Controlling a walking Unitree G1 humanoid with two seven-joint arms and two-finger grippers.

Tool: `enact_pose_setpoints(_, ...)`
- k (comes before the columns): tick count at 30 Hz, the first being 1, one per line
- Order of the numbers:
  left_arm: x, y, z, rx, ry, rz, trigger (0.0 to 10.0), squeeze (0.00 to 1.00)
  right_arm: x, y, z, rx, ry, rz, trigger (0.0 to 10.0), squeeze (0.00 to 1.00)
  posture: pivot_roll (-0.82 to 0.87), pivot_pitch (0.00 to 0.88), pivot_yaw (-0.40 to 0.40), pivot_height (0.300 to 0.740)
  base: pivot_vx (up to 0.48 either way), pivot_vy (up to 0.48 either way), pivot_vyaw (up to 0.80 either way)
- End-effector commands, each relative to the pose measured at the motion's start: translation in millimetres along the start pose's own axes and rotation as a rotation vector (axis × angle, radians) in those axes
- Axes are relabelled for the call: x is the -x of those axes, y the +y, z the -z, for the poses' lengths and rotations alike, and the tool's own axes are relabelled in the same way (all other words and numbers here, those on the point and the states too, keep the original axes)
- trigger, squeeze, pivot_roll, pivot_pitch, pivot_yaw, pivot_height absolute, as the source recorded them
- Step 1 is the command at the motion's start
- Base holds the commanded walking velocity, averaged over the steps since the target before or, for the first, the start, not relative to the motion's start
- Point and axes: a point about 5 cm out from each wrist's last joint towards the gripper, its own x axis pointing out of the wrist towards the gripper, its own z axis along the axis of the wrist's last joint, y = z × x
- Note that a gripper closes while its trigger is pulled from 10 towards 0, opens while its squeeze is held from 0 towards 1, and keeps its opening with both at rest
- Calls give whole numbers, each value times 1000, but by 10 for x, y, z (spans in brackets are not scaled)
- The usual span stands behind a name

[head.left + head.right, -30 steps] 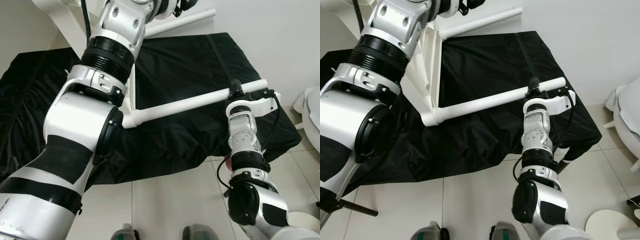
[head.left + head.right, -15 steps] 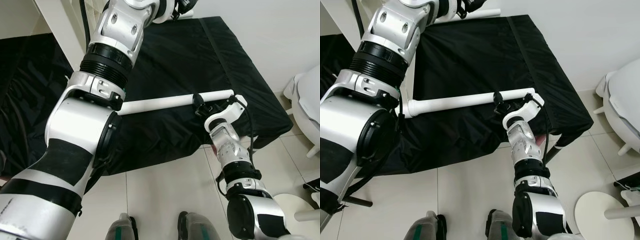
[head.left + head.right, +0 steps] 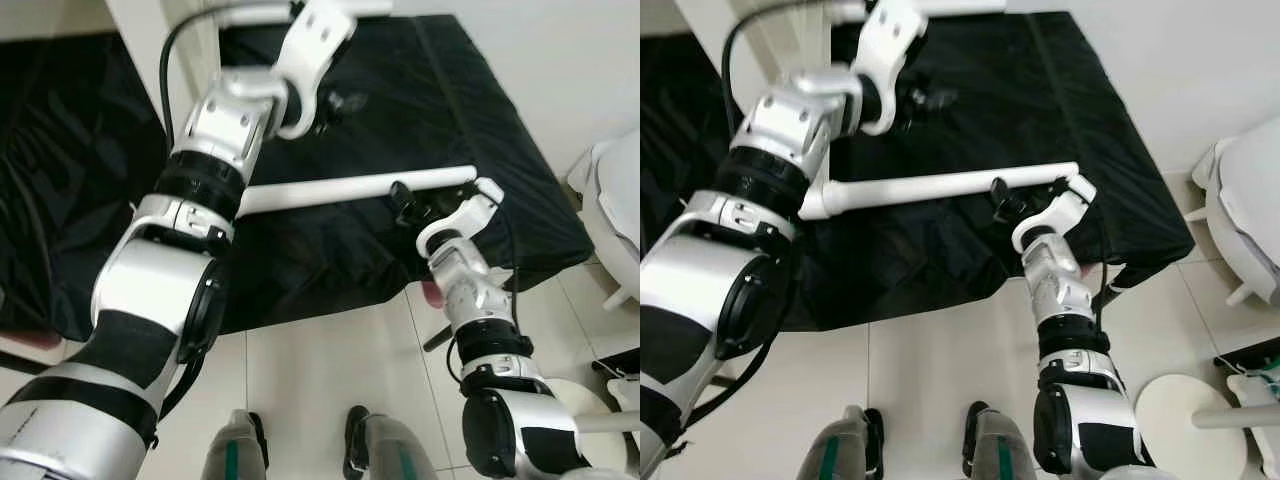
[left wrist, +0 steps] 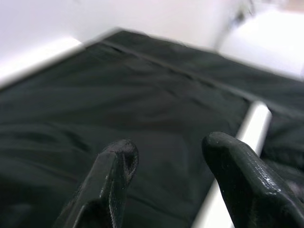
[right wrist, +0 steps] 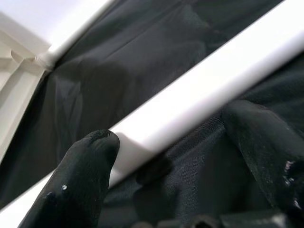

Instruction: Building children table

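Head stereo pair, steeply downward — wrist cameras close over black cloth (image 3: 480,110)

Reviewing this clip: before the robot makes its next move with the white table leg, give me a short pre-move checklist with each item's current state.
1. Right gripper at the white table leg: ok; its fingers straddle the tube near its free end.
2. Firm grip on the leg: cannot tell; in the right wrist view the fingers look spread, with a gap beside the tube.
3. Left gripper free: ok; fingers open, nothing between them, above the black cloth.
4. Leg's other end seated in the white frame: cannot tell; the left arm hides it.
5. Leg supported: cannot tell whether it rests on the cloth or is lifted.
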Motion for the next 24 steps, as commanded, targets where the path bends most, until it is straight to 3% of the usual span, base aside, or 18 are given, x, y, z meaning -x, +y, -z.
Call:
enact_pose_setpoints(1,34,88,-186,49,-80,-185,10000,0,86,-134,349,-13,180,63,10000,0,37,142,38,740,0,0,0)
enact_pose_setpoints(3,43,88,-183,57,-88,-187,10000,0,81,-130,331,-9,176,59,10000,0,37,142,38,740,0,0,0)
enact_pose_setpoints(6,5,-13,-10,104,-1,-108,10000,0,48,-95,256,8,161,41,10000,0,23,154,25,740,0,0,0)
enact_pose_setpoints(9,-61,-298,185,9,116,84,10000,0,14,-31,141,37,137,0,10000,0,23,160,22,740,0,0,0)
enact_pose_setpoints(13,-94,-505,232,-83,148,222,10000,0,-7,-10,62,53,123,-21,10000,0,21,169,21,740,0,0,0)
enact_pose_setpoints(14,-105,-606,256,-117,165,301,10000,0,-26,0,-2,69,110,-32,10000,0,18,174,20,740,0,0,0)
enact_pose_setpoints(15,-105,-606,256,-117,165,301,10000,0,-26,0,-2,69,110,-32,10000,0,18,174,20,740,0,0,0)
enact_pose_setpoints(17,-115,-766,331,-177,213,429,10000,0,-59,19,-144,105,79,-51,10000,0,12,188,25,740,0,0,0)
enact_pose_setpoints(19,-115,-766,331,-177,213,429,10000,0,-59,19,-144,105,79,-51,10000,0,12,188,25,740,0,0,0)
enact_pose_setpoints(21,-103,-885,415,-218,257,525,10000,0,-71,43,-274,112,63,-66,10000,0,9,214,28,740,0,0,0)
enact_pose_setpoints(24,-91,-939,459,-232,278,564,10000,0,-64,57,-323,121,60,-76,10000,0,9,217,29,740,0,0,0)
